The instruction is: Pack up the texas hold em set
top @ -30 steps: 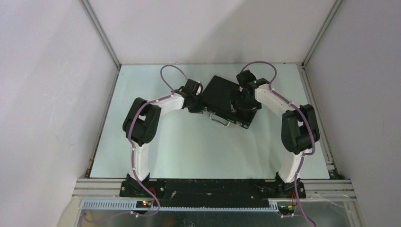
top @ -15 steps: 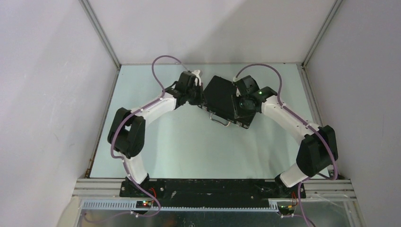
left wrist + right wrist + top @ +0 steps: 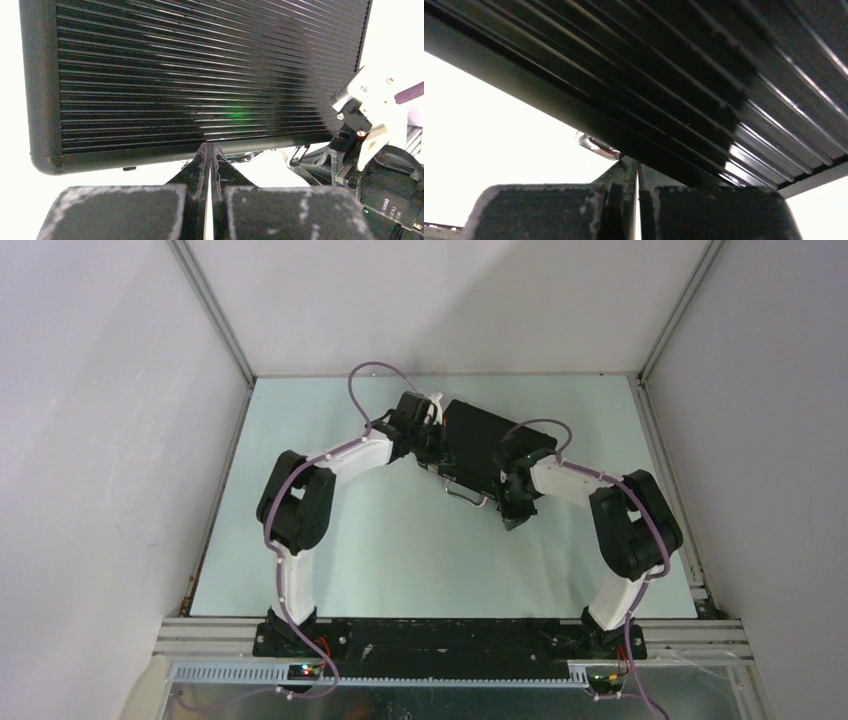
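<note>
The texas hold em set shows only as its closed black ribbed briefcase [image 3: 478, 440], lying at the back middle of the table. Its silver handle [image 3: 468, 497] faces the front. My left gripper [image 3: 437, 443] is shut, with its tips [image 3: 210, 150] above the briefcase's [image 3: 200, 75] front edge, near the handle. My right gripper [image 3: 508, 505] is also shut and holds nothing. Its tips [image 3: 635, 165] sit right under the front edge of the briefcase [image 3: 704, 90], next to the handle [image 3: 596, 146]. Chips, cards and the small pieces are out of view.
The pale green table [image 3: 400, 560] is walled by white panels with metal frame posts on the left, back and right. The right arm's wrist [image 3: 380, 155] stands close to the case's right end in the left wrist view.
My right gripper has shut and come down from the lid to the case's front edge by the handle. The left gripper has risen and moved right, over the case's front edge, still shut. The case has not moved.
</note>
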Robot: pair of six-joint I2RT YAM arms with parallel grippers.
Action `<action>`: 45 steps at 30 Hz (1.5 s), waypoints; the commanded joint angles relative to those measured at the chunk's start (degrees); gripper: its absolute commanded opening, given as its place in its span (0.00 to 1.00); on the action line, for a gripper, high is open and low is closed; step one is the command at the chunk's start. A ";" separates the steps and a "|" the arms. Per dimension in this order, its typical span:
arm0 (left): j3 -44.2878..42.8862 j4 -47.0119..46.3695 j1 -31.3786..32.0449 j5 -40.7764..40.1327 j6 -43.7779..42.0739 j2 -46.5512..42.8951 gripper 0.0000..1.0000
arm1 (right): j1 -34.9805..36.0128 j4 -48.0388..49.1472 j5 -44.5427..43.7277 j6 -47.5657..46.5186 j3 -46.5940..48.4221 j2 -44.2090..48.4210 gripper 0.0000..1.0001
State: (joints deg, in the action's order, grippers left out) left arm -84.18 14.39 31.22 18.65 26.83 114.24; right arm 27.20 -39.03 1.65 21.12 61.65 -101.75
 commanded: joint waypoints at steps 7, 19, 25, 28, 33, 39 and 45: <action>-3.96 3.01 -0.36 -1.27 -2.92 -0.22 0.00 | 0.80 7.29 -4.75 -2.08 0.22 12.12 0.00; -5.34 4.73 -0.96 -1.42 -3.09 1.60 0.00 | 5.15 12.36 -7.23 -5.14 -1.13 8.30 0.00; -5.29 5.22 -1.07 -0.96 -3.46 1.86 0.00 | 2.66 8.78 -16.20 -0.62 -0.18 -1.28 0.00; -5.29 5.85 -1.16 -0.78 -3.85 1.78 0.00 | 2.22 9.07 -16.46 -0.11 -0.13 -1.36 0.00; -5.04 6.29 -1.40 -0.67 -4.66 1.59 0.00 | 3.10 9.30 -18.01 -0.11 -0.18 -0.78 0.00; -4.67 7.49 -1.67 -1.47 -6.12 -1.01 0.00 | 4.14 11.41 -15.51 -1.78 -0.26 8.25 0.00; 1.36 6.89 -3.07 -6.40 -7.70 -11.88 0.00 | 0.22 18.06 -11.72 -2.92 -2.33 24.22 0.00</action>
State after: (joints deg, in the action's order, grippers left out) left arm -85.97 21.69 29.76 16.43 21.71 113.51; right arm 30.92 -27.79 -10.50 19.14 59.66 -88.44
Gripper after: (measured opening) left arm 0.002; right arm 0.005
